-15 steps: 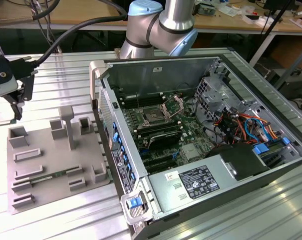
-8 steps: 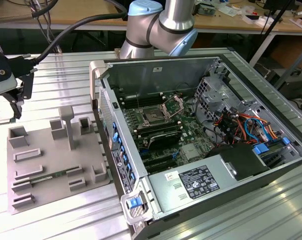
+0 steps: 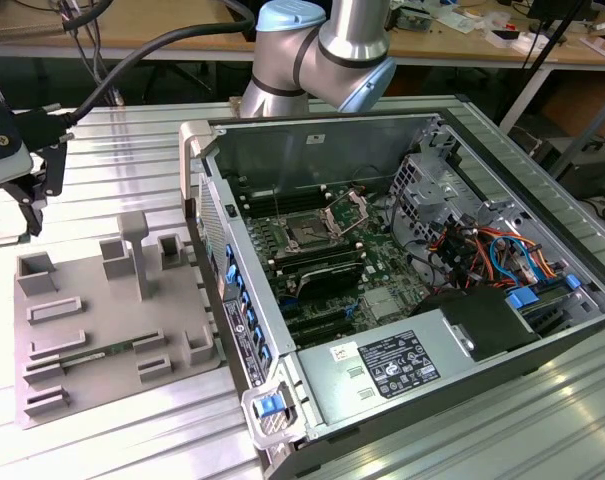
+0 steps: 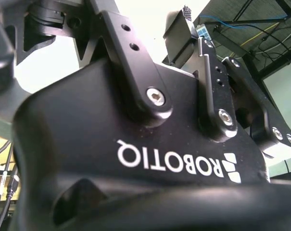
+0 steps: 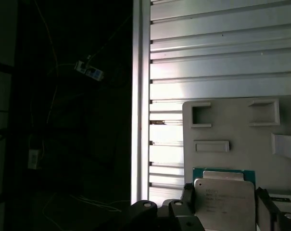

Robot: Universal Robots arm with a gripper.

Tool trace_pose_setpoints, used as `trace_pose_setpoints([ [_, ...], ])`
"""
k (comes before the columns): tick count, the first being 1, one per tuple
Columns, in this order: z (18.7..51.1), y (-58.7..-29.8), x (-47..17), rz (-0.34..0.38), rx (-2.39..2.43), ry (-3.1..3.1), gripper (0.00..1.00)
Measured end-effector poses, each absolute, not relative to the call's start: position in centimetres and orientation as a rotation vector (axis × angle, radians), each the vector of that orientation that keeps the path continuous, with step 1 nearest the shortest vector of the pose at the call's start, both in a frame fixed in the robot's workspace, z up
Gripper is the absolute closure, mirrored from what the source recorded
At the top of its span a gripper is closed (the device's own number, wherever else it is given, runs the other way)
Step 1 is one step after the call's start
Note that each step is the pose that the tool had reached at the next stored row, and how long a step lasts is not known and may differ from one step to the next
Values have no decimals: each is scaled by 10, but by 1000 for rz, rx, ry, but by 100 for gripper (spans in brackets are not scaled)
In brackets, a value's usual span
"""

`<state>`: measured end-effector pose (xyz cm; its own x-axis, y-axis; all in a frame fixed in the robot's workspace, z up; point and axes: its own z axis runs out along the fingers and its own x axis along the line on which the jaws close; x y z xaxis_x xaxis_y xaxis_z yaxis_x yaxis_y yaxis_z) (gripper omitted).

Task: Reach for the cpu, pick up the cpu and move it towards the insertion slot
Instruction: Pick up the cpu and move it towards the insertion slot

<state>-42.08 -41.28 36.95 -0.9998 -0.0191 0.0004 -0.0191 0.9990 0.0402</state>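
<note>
The cpu point(image 5: 224, 199), a flat square chip with a silvery top and a green rim, sits between my two black fingers point(image 5: 187, 193) in the first wrist view. My gripper point(image 5: 225, 204) is shut on it. In the exterior view my gripper point(image 3: 27, 200) hangs above the table at the far left, beyond the grey tray's point(image 3: 112, 400) left end. The insertion slot point(image 3: 307, 233), a dark square socket with its metal bracket raised, lies inside the open computer case, well to the exterior view's right of my gripper. A thin edge of the cpu point(image 4: 203, 31) shows between the fingers in the second wrist view.
The grey tray carries several raised frames, posts and a green memory stick point(image 3: 92, 352). The case's upright side wall point(image 3: 217, 250) stands between the tray and the board. Cables and a drive cage point(image 3: 432, 190) crowd the case's right side. The table edge point(image 5: 140, 96) runs beside my gripper.
</note>
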Motion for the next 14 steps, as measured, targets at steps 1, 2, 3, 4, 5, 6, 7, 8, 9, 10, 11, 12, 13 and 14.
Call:
trace_pose_setpoints([
  [1, 370, -413, -421, -63, 30, -3140, 45],
  [2, 371, -413, -421, -63, 30, -3140, 45],
  [3, 371, -413, -421, -63, 30, -3140, 45],
  [4, 372, -413, -421, -63, 30, -3140, 45],
  [5, 373, -413, -421, -63, 30, -3140, 45],
  [6, 373, -413, -421, -63, 30, -3140, 45],
  [7, 373, -413, -421, -63, 30, -3140, 45],
  [8, 374, -413, -421, -63, 30, -3140, 45],
  [9, 374, -413, -421, -63, 30, -3140, 45],
  [10, 375, -413, -421, -63, 30, -3140, 45],
  [11, 375, -413, -421, -63, 30, -3140, 45],
  [12, 375, -413, -421, -63, 30, -3140, 45],
  [13, 376, -413, -421, -63, 30, -3140, 45],
  [14, 377, -413, -421, -63, 30, -3140, 45],
])
